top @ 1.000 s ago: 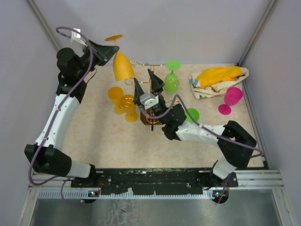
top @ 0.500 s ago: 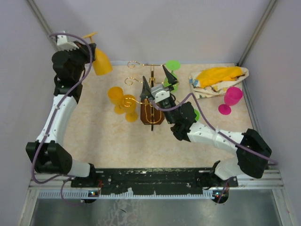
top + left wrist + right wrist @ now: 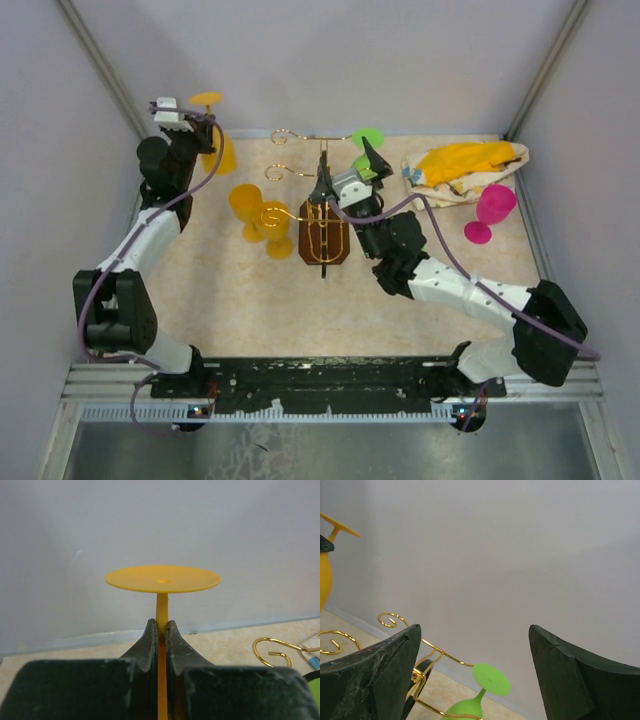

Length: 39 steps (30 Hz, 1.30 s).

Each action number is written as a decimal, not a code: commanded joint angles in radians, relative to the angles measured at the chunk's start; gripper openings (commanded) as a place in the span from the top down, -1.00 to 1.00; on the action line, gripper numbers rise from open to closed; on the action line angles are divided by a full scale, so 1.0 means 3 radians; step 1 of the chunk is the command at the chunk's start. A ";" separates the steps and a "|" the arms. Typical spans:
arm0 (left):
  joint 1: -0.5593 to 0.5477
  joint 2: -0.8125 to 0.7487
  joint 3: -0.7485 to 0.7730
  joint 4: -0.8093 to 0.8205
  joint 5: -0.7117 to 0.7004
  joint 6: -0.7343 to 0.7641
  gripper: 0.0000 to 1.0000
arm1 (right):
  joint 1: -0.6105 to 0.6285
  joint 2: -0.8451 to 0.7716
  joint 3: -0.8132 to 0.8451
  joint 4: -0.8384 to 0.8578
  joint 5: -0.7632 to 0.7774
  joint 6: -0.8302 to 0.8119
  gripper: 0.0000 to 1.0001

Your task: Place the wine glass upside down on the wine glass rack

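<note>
My left gripper (image 3: 197, 122) is shut on the stem of a yellow wine glass (image 3: 221, 152) and holds it upside down, foot (image 3: 206, 98) up, at the back left, apart from the rack. In the left wrist view the fingertips (image 3: 150, 632) pinch the stem (image 3: 161, 607) under the round foot. The wine glass rack (image 3: 325, 245), gold wire on a dark brown base, stands mid-table. My right gripper (image 3: 345, 168) is open and empty over the rack's back part. In the right wrist view it (image 3: 475, 628) frames a gold arm (image 3: 395, 620).
A green glass (image 3: 491, 678) hangs upside down on the rack's back right arm. Two yellow glasses (image 3: 248, 205) sit at the rack's left side. A pink glass (image 3: 490, 210) and a yellow and white cloth (image 3: 465, 162) lie at the back right. Walls stand close behind.
My left gripper has carried the yellow glass left, away from the rack toward the back left corner. My right gripper has moved back and right over the rack, still open.
</note>
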State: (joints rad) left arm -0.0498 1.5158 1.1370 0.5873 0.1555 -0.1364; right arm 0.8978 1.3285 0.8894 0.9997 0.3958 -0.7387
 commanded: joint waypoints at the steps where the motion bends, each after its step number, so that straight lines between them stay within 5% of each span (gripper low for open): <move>1: 0.0021 0.0095 -0.0195 0.0822 0.0224 0.0235 1.00 | -0.0048 -0.0151 -0.0038 0.0056 0.0043 0.0020 -0.76; 14: -0.0003 0.0569 -0.0729 0.2444 0.0518 0.0043 1.00 | -0.0134 -0.0246 -0.0108 -0.0020 0.0041 -0.0061 -0.77; 39: -0.0378 0.1141 -0.0685 0.3066 0.1218 -0.0144 1.00 | -0.0159 -0.0224 -0.0162 0.0012 -0.0026 -0.0145 -0.78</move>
State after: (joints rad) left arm -0.1524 1.8328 0.9199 1.4162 0.4519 -0.1352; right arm 0.8543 1.2892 0.8383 0.9588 0.3946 -0.7666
